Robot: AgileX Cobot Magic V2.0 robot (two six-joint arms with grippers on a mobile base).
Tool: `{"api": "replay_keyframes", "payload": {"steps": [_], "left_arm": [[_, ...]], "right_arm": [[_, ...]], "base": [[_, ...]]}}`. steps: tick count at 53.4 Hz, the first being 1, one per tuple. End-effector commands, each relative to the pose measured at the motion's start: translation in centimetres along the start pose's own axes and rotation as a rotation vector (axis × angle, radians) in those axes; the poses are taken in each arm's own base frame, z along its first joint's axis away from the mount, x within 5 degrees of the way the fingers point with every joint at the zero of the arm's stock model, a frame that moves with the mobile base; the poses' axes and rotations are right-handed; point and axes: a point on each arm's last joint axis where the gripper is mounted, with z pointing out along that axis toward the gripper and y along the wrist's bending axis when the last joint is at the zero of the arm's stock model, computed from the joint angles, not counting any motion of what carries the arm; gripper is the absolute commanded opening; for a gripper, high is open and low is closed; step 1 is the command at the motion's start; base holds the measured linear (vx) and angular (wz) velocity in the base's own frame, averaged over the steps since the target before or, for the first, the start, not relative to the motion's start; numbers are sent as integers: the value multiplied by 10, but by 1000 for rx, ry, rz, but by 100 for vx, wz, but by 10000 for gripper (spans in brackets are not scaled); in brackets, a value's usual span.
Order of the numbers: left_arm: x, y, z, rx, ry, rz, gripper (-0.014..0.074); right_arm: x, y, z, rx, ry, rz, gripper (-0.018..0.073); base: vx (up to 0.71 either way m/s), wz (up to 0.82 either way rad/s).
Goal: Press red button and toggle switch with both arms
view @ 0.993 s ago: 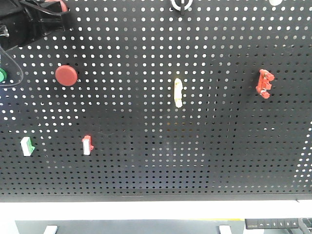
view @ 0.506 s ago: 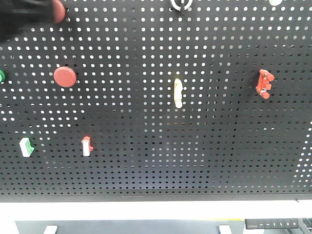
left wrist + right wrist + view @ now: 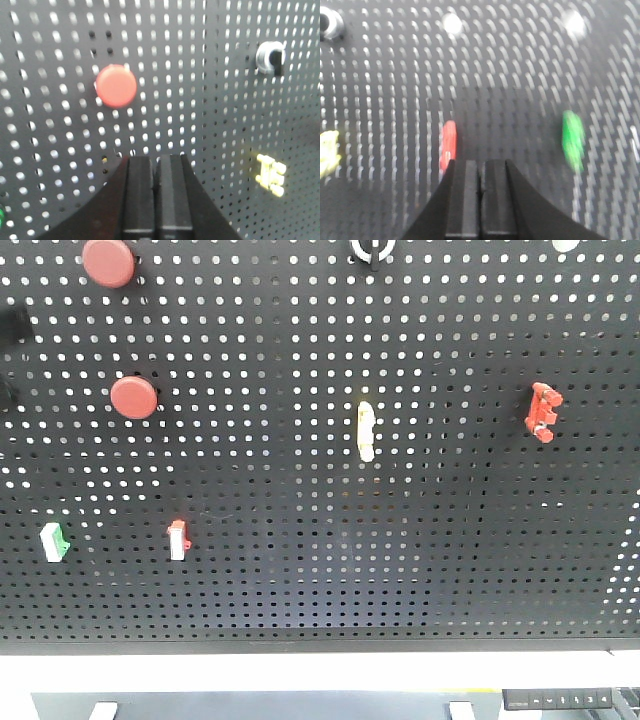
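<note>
Black perforated pegboard; all-red toggle switch; red button; yellow switch.

Right wrist view is badly blurred.
- toggle switch: a red smear, lower end hidden behind right gripper
- green piece: a streak, form unreadable
- yellow item: cut by left edge

Front view:
- knob and white object: cropped by top edge
- dark shapes at left edge: unidentifiable

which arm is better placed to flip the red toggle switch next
Right. Its wrist view shows the shut right gripper just beside a blurred red piece, likely the toggle switch. The left gripper, also shut, faces a round red button instead.
</note>
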Motion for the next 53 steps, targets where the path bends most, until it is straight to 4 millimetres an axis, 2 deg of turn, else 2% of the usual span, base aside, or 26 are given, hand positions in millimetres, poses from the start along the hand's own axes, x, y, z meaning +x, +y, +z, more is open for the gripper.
{"api": "replay_keyframes", "payload": {"steps": [1, 7, 19, 30, 34, 44, 53], "left_arm": [[-20, -1, -5, 12, -131, -9, 1], [-20, -1, -5, 12, -131, -9, 1], [-19, -1, -5, 12, -130, -9, 2], [-19, -1, -5, 12, -129, -9, 2], [-19, -1, -5, 12, -129, -8, 2], [-19, -1, -5, 12, -129, -8, 2], [-19, -1, -5, 12, -129, -8, 2]], "right_arm": [[-34, 7, 14, -74, -175, -23, -3], [-46, 25, 42, -196, -177, -53, -3], [-63, 86, 103, -429, -189, -15, -3], [-71, 130, 148, -495, -170, 10, -3], [-73, 143, 157, -512, -168, 18, -3], [-71, 156, 179, -510, -168, 23, -3], [-76, 154, 191, -465, -138, 10, -3]], "base": [[0, 0], [0, 0], [0, 0], [0, 0], [0, 0], [0, 0], [0, 0]]}}
